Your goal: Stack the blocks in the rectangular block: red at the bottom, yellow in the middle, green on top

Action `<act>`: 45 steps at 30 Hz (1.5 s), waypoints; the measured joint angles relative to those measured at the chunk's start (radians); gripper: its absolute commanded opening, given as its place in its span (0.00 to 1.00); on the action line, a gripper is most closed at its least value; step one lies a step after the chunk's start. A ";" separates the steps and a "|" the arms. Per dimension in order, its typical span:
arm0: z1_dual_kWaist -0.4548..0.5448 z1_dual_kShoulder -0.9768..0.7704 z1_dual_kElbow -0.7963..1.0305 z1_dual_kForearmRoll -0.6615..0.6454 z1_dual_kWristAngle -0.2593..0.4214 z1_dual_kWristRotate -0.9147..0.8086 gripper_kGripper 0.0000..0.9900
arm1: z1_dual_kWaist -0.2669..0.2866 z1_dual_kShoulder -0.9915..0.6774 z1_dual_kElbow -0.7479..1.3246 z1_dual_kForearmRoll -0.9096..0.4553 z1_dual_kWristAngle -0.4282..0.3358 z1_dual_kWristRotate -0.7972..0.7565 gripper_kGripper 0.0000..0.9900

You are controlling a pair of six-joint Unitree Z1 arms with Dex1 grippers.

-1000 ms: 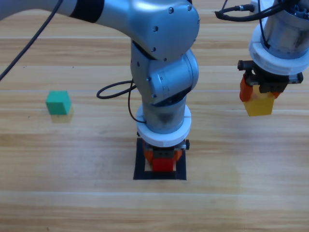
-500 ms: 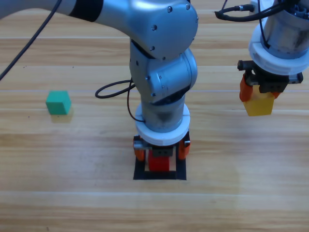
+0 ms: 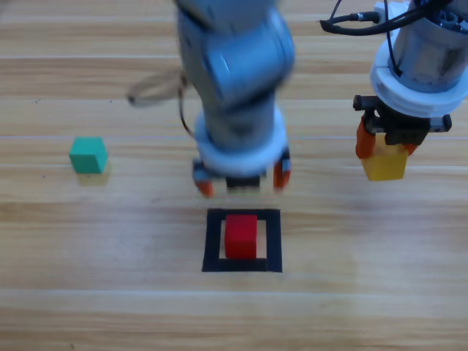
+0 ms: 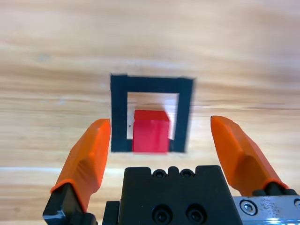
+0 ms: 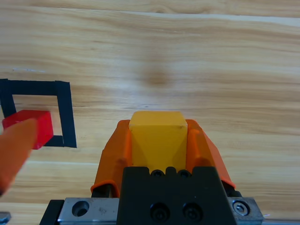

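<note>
The red cube sits alone inside the black tape frame, resting flat on the worktop with bare wood showing on its left and right inside the outline; it lies closer to the near edge of the frame than the far one, roughly square to the tape; so the bottom layer of the stack looks to be in place, and two layers are left to do. The red cube is a plain, bright, sharp-edged block, free of any grip; in the left wrist view it shows between the two orange jaws but well clear of both.

Just beyond the far edge of the frame hangs the left pincer, jaws spread wide and empty, above the worktop; it touches nothing.

To the right, well apart from the frame, the right pincer is clamped on the yellow cube, held off the worktop; the right wrist view shows the yellow cube snug between the jaws, ready, I judge, to go on the red next.

The green cube lies far to the left on the worktop, untouched; it would go on last.
</note>
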 measured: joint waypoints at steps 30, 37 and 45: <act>0.577 -0.536 0.293 0.042 -0.176 0.759 0.93 | 0.271 0.275 -0.359 0.000 -0.084 0.298 0.01; 0.659 -0.463 0.293 0.042 -0.224 0.841 0.93 | 0.284 0.287 -0.363 0.000 -0.086 0.311 0.02; 0.677 -0.372 0.293 0.041 -0.253 0.896 0.93 | 0.301 0.311 -0.363 0.000 -0.086 0.312 0.01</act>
